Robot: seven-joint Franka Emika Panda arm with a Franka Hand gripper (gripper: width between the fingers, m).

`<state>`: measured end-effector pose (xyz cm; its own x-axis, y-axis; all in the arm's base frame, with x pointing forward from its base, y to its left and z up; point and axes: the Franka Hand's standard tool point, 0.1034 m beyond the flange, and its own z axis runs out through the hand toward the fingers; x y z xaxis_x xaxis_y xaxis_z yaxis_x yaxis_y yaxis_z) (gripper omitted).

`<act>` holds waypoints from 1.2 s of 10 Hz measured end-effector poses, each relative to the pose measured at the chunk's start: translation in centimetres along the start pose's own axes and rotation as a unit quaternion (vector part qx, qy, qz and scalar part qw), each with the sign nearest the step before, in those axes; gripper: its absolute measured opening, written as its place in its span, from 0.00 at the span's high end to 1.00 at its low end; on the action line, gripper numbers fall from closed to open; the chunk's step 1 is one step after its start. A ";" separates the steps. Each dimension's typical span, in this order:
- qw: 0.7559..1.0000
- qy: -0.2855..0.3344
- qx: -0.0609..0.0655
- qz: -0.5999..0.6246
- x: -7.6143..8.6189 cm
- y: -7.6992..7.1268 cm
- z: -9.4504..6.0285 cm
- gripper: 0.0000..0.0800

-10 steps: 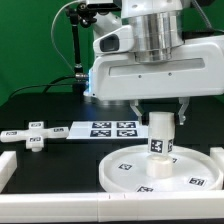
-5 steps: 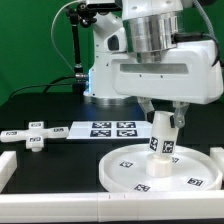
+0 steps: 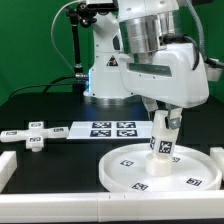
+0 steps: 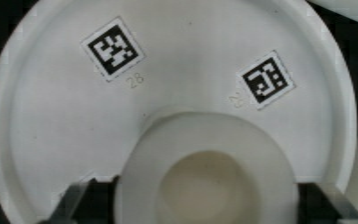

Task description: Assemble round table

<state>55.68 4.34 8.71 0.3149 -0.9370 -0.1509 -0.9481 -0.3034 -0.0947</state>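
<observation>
White plastic cross (image 3: 35,136): far on the exterior view's left, flat on the worktop (image 3: 45,105), right beside the marker board's left edge; light and stiff, I'd judge.
Marker board (image 3: 112,128): mid-scene, flat; leave it alone.
Cylinder (image 3: 163,141): tilted over the disc's middle, contact hard to tell; smooth, probably slippery, so you want its upper sides gripped squarely.
End effector (image 3: 164,122): closed on the cylinder's top.
Disc (image 3: 128,172): rimmed, rigid, low on the exterior view's right.
Worktop: black mat, space behind the cross.
</observation>
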 end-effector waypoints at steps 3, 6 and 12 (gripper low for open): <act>0.999 -0.002 0.002 -0.042 0.1 0.0 0.0 0.29; 0.990 -0.002 0.002 -0.144 0.7 0.1 -0.2 0.19; 0.898 0.008 -0.027 -0.440 0.2 -0.8 -0.7 0.19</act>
<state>56.44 4.26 9.45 0.9426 -0.3328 -0.0273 -0.3335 -0.9346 -0.1234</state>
